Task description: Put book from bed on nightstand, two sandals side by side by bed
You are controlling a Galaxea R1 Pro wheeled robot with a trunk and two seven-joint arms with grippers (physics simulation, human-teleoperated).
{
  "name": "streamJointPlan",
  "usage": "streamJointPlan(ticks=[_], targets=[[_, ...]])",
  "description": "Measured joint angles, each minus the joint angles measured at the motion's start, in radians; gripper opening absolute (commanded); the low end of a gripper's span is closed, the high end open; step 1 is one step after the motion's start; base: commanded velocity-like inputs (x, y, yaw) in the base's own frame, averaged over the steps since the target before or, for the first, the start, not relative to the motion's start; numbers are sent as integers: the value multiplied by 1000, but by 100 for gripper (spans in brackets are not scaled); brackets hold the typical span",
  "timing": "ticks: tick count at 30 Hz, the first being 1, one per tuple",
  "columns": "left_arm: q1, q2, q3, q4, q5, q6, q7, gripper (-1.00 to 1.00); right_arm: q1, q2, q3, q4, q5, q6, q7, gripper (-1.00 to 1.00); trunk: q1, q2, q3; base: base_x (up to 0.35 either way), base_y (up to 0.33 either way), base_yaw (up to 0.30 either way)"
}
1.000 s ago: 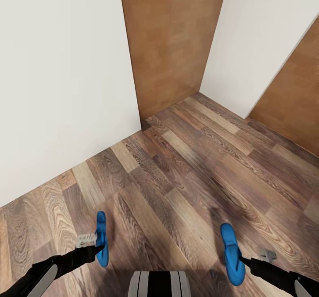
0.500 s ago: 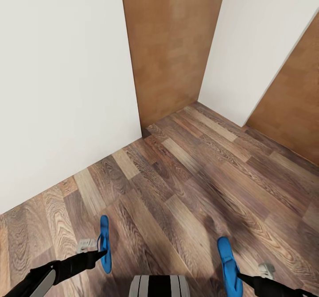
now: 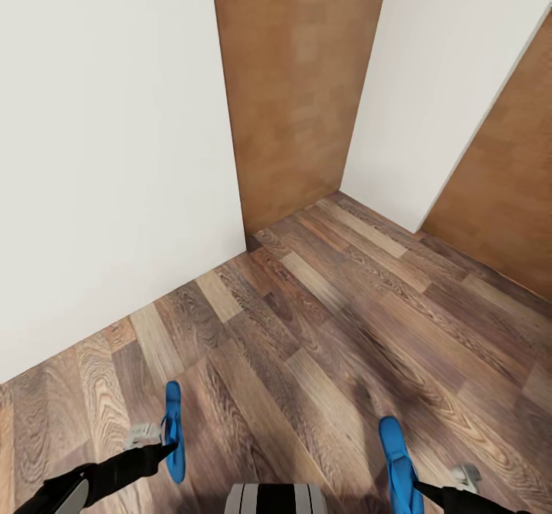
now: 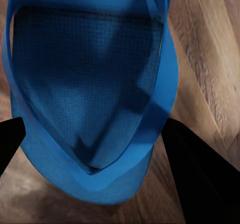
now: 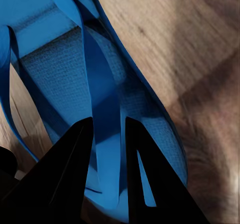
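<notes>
From the head view, the wood floor (image 3: 330, 322) lay open ahead, hemmed by a white wall (image 3: 107, 154) along the robot's left, a brown panel (image 3: 295, 85) set back in the corner, a second white wall (image 3: 445, 77) ahead on the right and another brown panel (image 3: 506, 184) beyond it. The left gripper (image 3: 165, 445) held one blue sandal (image 3: 173, 430) on edge above the planks; the right gripper (image 3: 418, 486) held the other blue sandal (image 3: 399, 464), the two well apart with the robot's base (image 3: 276, 499) between them. The left wrist view gave what the head view could not: the sandal's (image 4: 90, 98) footbed and thong straps seen close, with the dark fingers (image 4: 200, 174) standing at either side of its rim, closed against it. The right wrist view showed the second sandal's (image 5: 65, 83) strap pinched between two dark fingers (image 5: 72, 179), clamped on it, with bare floor (image 5: 190, 58) alongside. Nothing stood on the visible floor.
</notes>
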Motion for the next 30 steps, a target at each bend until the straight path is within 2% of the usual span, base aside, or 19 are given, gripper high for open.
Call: streamJointPlan(ticks=[20, 25, 30], targets=[[0, -1, 3, 11, 3, -10, 8, -100, 0, 0, -4, 16, -1, -21, -7, -100, -9, 5, 77, 0, 0, 0], [0, -21, 2, 20, 1, -12, 11, -100, 0, 0, -4, 16, -1, -21, -8, -100, -11, 6, 97, 0, 0, 0], [1, -30, 2, 32, 1, -13, 11, -100, 0, 0, -4, 16, -1, -21, -8, -100, -13, 7, 116, 0, 0, 0]])
